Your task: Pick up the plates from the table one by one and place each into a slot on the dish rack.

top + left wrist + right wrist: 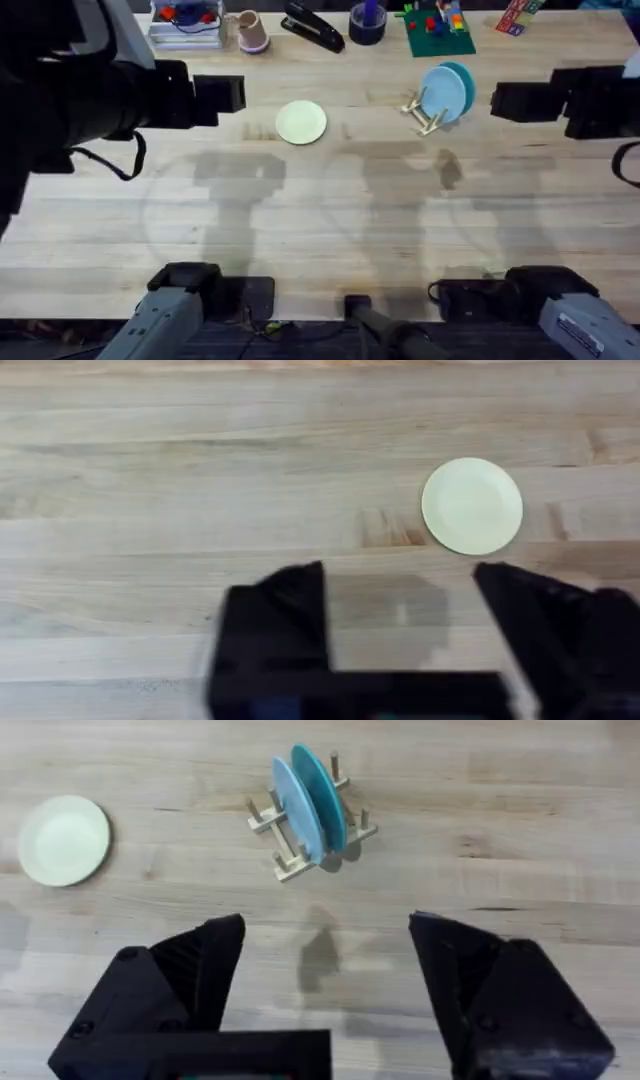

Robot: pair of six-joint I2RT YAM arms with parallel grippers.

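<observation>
A cream-yellow plate (300, 122) lies flat on the table (320, 230), left of centre. My left gripper (228, 93) hovers to the left of it, high above the wood. In the left wrist view that plate (471, 505) lies beyond the open left gripper (400, 605), which holds nothing. The dish rack (428, 113) stands right of centre with a light blue plate (298, 810) and a teal plate (322, 795) upright in its slots. My right gripper (505, 100) hangs to the right of the rack. The right wrist view shows the right gripper (325, 970) open and empty.
Along the far edge stand a clear tray (185, 22), a pink cup (250, 30), a black stapler (312, 27), a dark round holder with a purple thing in it and a green baseplate with bricks (438, 30). Bare wood stretches across the near half.
</observation>
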